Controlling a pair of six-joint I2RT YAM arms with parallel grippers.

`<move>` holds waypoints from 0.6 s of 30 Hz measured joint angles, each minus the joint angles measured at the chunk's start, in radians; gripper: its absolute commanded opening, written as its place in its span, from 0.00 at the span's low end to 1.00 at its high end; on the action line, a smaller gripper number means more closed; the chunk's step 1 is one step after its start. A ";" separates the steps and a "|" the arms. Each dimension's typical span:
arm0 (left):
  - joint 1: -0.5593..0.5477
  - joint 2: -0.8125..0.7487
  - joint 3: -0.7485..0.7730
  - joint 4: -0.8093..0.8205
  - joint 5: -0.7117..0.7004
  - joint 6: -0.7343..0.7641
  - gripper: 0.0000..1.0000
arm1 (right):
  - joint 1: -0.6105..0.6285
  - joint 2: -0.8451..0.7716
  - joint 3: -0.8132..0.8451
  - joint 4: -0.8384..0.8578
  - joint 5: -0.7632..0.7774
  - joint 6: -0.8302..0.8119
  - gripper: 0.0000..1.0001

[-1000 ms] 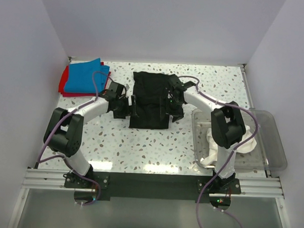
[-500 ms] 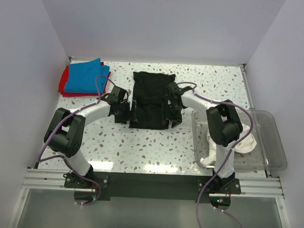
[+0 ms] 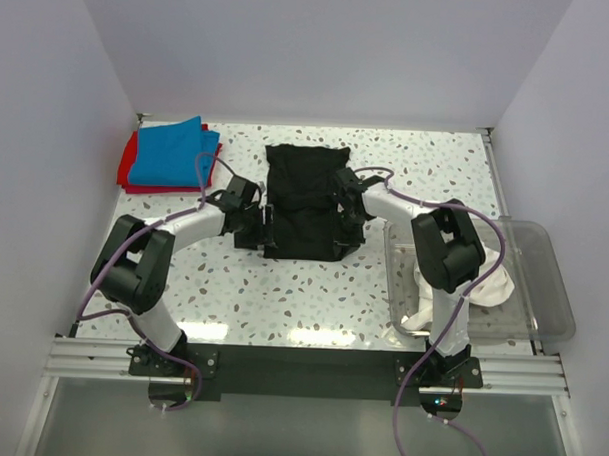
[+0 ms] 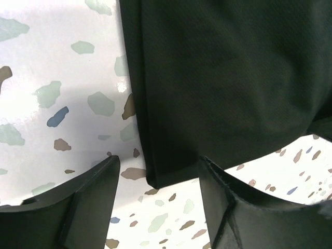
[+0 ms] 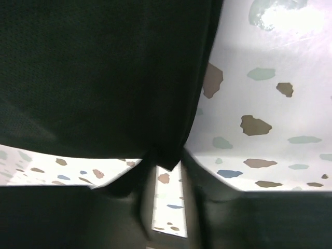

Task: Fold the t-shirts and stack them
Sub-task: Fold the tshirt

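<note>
The black t-shirt (image 3: 303,203) lies flat in the middle of the speckled table (image 3: 312,288). It looks already folded to a narrow rectangle, with its long sides running away from the arms. Both arms reach low to its near edge, the left gripper (image 3: 264,230) at the near left corner and the right gripper (image 3: 342,232) at the near right corner. I think this is so that they can lift the two corners together and fold the near edge over toward the far edge.

In the left wrist view the fingers (image 4: 88,202) are spread wide, and the corner of the cloth sits between them, not pinched. In the right wrist view the jaws stand close together with only a thin gap. The shirt corner hangs into the top of that gap, but I cannot tell if they really grip it.

At the far left a blue t-shirt (image 3: 167,151) rests folded on a red t-shirt (image 3: 126,172). White t-shirts (image 3: 488,284) wait in the clear plastic bin (image 3: 548,287) at the right.
</note>
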 measured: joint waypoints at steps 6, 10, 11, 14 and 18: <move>-0.007 0.015 -0.006 0.029 -0.005 -0.021 0.44 | 0.001 0.003 0.000 0.000 -0.001 0.002 0.13; -0.019 0.018 -0.013 0.053 0.019 -0.023 0.48 | 0.002 0.003 0.000 -0.001 -0.001 0.002 0.12; -0.023 0.018 -0.013 0.056 0.021 -0.023 0.49 | 0.002 0.003 0.001 -0.002 0.000 0.002 0.12; -0.034 0.016 -0.013 0.057 0.024 -0.022 0.50 | 0.002 0.003 0.005 -0.007 0.000 0.001 0.11; -0.035 0.016 -0.012 0.051 0.025 -0.021 0.49 | 0.002 0.003 0.010 -0.014 0.001 0.001 0.11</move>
